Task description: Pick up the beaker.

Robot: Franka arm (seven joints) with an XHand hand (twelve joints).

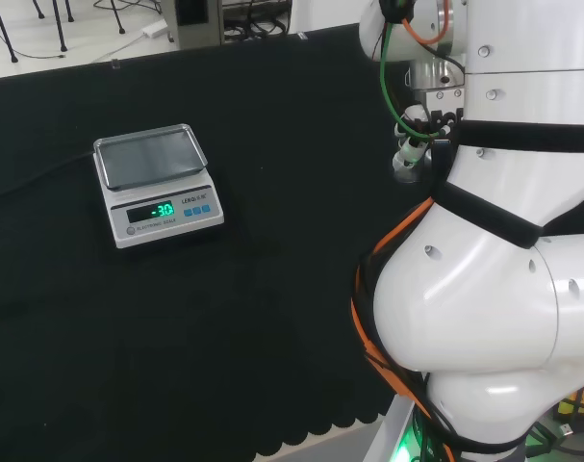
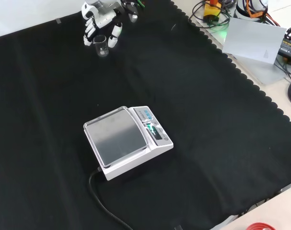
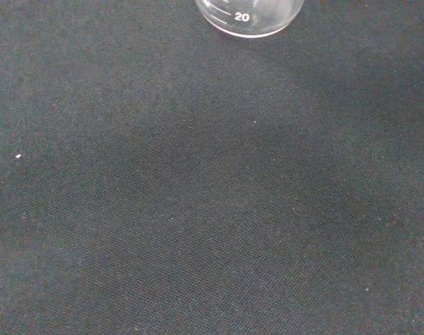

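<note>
A small clear glass beaker (image 2: 101,46) stands upright on the black cloth at the far top left of the front view. The black and white hand (image 2: 100,18) reaches down over it. Its fingers (image 2: 89,34) are on the beaker's left and its thumb (image 2: 115,30) on the right, fairly straight and close to the glass. I cannot tell whether they touch it. In the wrist view the beaker's (image 3: 248,17) round base with printed marks rests on the cloth. In the head view part of the hand (image 1: 408,154) peeks out beside the white arm links.
A white scale with a steel pan (image 2: 117,138) and a lit green display sits mid-cloth, its black cable (image 2: 101,201) running toward the front edge. In the head view the scale (image 1: 153,183) lies left of the arm. Cables and boxes crowd the bench edge (image 2: 253,38) at the right.
</note>
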